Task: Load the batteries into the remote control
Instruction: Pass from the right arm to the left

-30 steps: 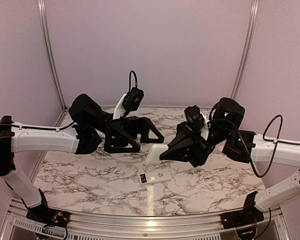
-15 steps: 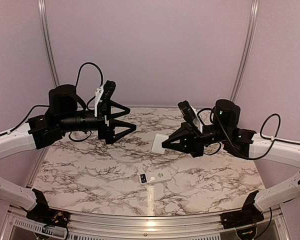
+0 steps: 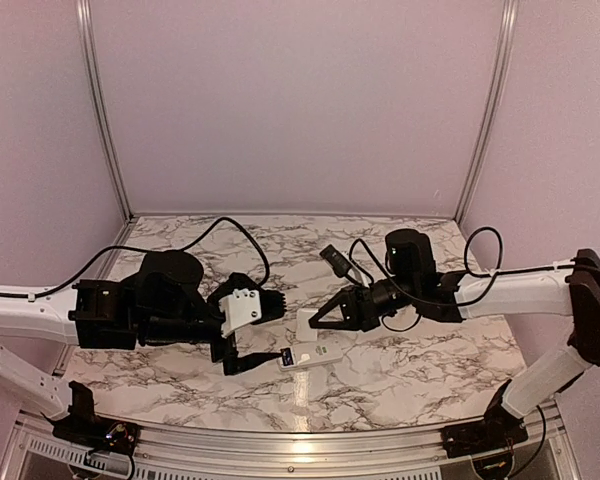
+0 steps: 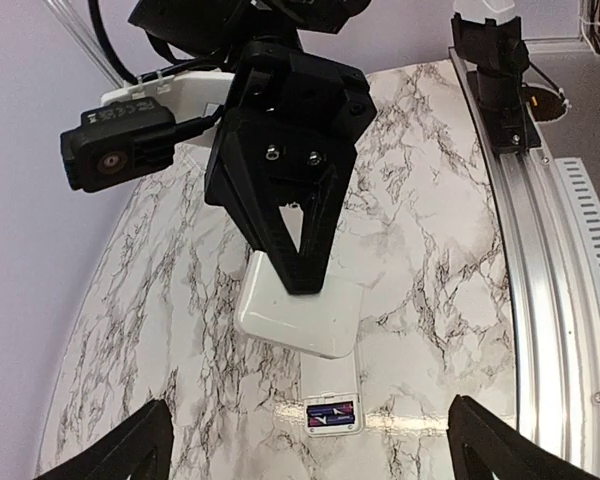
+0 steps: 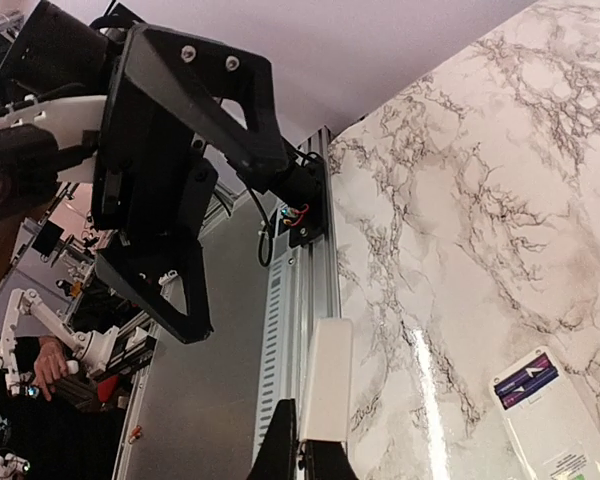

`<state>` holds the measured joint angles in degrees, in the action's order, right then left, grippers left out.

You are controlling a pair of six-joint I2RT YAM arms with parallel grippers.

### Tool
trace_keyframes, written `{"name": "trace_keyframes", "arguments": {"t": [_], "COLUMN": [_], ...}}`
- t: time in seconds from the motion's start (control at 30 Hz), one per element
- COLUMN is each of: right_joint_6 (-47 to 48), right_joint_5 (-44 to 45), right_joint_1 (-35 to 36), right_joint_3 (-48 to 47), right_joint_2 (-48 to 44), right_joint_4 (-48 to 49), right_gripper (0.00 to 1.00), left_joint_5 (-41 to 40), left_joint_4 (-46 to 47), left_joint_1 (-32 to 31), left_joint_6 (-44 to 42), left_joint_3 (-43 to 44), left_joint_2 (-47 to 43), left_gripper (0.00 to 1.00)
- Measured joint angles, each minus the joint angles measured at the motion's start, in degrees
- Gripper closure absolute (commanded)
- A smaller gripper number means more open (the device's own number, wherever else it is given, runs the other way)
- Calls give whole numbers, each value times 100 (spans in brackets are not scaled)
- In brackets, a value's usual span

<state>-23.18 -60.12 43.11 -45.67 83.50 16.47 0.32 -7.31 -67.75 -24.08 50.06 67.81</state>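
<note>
On the marble table [image 3: 430, 370], the white remote control [image 3: 312, 354] is laid back-up near the front edge, with the dark batteries [image 4: 330, 411] seated in its open compartment. Beside that end, the left gripper [image 3: 275, 330] is spread wide and empty. Just beyond, a white cover plate [image 4: 300, 315] is pinched in the closed right gripper [image 3: 318, 320].

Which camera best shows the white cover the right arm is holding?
The left wrist view: the white cover faces it broadside, almost whole. The right wrist view catches the white cover only edge-on, and the top view shows just a small patch of the white cover.
</note>
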Motion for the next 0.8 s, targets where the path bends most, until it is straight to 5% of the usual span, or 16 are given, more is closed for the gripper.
{"name": "trace_keyframes", "arguments": {"t": [0.3,0.8], "right_joint_6": [-688,-962], "right_joint_5": [-199,-310], "right_joint_1": [7,173], "right_joint_3": [125,125], "right_joint_2": [501,927], "right_joint_4": [542,863], "right_gripper": [100,100], "left_joint_5": [-881,-975], "left_joint_4": [-35,-55], "left_joint_1": [-433,-437], "left_joint_6": [-861,-1126], "left_joint_3": [269,660], "left_joint_2": [1027,1611], "left_gripper": [4,20]}}
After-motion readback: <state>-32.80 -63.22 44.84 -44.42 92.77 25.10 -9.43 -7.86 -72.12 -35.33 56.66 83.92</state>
